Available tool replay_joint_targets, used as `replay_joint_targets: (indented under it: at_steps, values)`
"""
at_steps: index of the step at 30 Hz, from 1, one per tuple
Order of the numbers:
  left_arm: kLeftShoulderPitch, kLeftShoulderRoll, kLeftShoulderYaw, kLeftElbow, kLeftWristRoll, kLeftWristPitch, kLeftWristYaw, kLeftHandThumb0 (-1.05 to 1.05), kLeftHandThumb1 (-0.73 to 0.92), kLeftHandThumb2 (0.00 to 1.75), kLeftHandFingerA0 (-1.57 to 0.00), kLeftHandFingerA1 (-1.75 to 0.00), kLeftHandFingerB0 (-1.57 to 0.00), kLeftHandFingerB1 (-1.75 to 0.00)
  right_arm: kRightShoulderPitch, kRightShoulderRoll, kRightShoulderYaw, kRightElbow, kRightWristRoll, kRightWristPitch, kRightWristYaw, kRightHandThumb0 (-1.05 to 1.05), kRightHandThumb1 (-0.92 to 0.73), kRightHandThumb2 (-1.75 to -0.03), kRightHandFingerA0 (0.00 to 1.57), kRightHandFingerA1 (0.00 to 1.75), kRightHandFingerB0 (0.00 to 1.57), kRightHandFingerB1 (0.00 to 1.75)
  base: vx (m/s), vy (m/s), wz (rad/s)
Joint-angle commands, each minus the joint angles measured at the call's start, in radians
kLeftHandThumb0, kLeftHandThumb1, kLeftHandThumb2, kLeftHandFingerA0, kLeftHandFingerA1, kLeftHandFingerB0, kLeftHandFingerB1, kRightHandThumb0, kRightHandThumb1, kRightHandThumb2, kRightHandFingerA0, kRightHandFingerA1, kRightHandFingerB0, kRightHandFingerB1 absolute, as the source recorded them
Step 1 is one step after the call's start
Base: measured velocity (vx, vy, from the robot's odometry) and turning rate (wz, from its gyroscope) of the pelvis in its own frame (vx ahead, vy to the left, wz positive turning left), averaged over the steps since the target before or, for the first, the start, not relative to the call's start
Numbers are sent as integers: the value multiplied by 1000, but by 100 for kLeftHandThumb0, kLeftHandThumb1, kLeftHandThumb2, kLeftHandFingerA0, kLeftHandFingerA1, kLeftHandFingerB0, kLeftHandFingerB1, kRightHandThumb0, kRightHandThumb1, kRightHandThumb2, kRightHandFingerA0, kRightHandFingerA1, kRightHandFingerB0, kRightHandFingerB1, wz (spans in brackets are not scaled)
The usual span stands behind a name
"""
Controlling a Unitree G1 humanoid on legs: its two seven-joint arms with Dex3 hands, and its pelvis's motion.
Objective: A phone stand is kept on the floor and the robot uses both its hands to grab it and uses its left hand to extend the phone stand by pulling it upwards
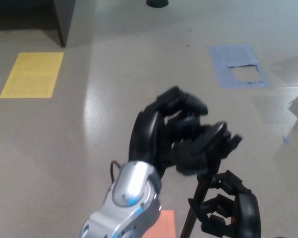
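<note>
The phone stand is a thin black pole (194, 210) with a black clamp head (214, 141) on top, standing low in the middle of the head view. My left hand (161, 131), on its silver wrist, comes in from the lower left. Its fingers are curled tight around the clamp head. My right hand (233, 208) sits lower, at the bottom right, its fingers wrapped around the pole from the right side. The foot of the stand is out of the picture.
On the grey floor lie a yellow rectangle (32, 74) at the far left, a torn blue tape patch (238, 67) at the far right, and an orange patch (164, 223) below my left wrist. A dark furniture panel (64, 20) stands at the top left.
</note>
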Motion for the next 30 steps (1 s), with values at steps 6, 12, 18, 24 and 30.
replay_joint_targets:
  at_steps: [6, 12, 18, 24, 30]
  values:
    - [-184, -202, 95, -10, -39, 60, 89, 0, 47, 80, -126, -158, -100, -144, 17, 48, -34, 17, 70, -79, -30, -101, -67, -109, 157, 143, 147, 135, 0, 0, 0]
    - [-256, -225, 145, -11, -50, 79, 98, 15, 49, 82, -126, -159, -98, -144, 3, -8, 18, 60, -29, -119, -81, -99, -62, -107, 155, 145, 148, 140, 0, 0, 0]
    - [-322, -201, 163, 6, -42, 70, 77, 9, 49, 81, -130, -160, -99, -143, -2, -14, 34, 66, -41, -119, -108, -98, -62, -108, 152, 146, 150, 141, 0, 0, 0]
    - [-440, -186, 198, 6, -33, 81, 94, 2, 51, 78, -98, -175, -70, -175, 0, -6, 31, 77, -44, -112, -172, -98, -64, -109, 152, 149, 150, 144, 0, 0, 0]
    - [-594, -153, 238, 29, -38, 108, 99, -6, 42, 84, -101, -175, -72, -175, 9, -10, 28, 94, -29, -137, -161, -98, -65, -107, 152, 148, 151, 144, 0, 0, 0]
